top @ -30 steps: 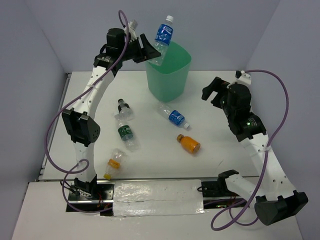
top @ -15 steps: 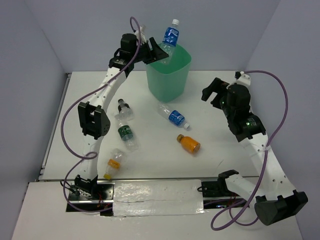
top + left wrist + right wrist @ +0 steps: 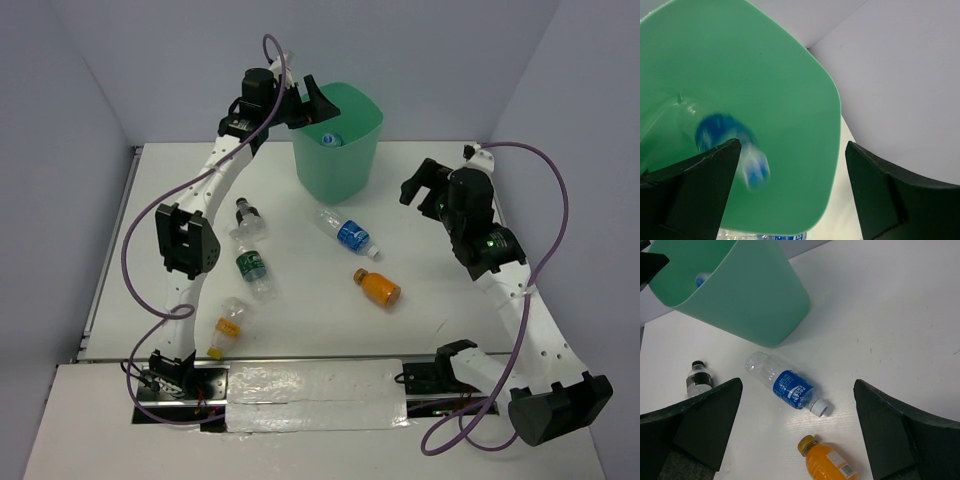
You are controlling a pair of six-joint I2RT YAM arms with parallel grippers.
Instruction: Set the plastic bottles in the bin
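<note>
Step in hand: the drop into the bin [image 3: 342, 172], as I judge it. One blue-label bottle [image 3: 751, 167] shows as a blur inside the green walls, free of any grip.
Left fingers [image 3: 700, 185]: spread wide apart and holding nothing, poised over the bin's mouth at its rim.
Bottle in the bin: below the gap between the left fingers and nearer the one at the view's left. Its smear runs slantwise down the bin. It is too blurred to say which end leads.
Right fingers [image 3: 895, 430]: also wide apart and empty, hanging above the tabletop [image 3: 450, 290] beside the bin.
Blue-label bottle on the tabletop [image 3: 787, 386]: lying flat beneath the gap between the right fingers. Its long axis is slanted across that gap, with the clear base toward the bin and the white neck toward the short orange bottle [image 3: 830, 465].
Short orange bottle: on its side, just past the blue-label bottle's neck and apart from it, with its cap turned toward that bottle.
Others left: the black-cap bottle [image 3: 245, 218], the green-label bottle [image 3: 254, 268] and the orange-yellow-label bottle [image 3: 226, 325] all lie flat, well below and apart from the left fingers.
Progress: one bottle in and five on the tabletop, by my count.
Next move: probably the right fingers come down astride the blue-label bottle. The wrist should turn so the fingers close across its long axis.
</note>
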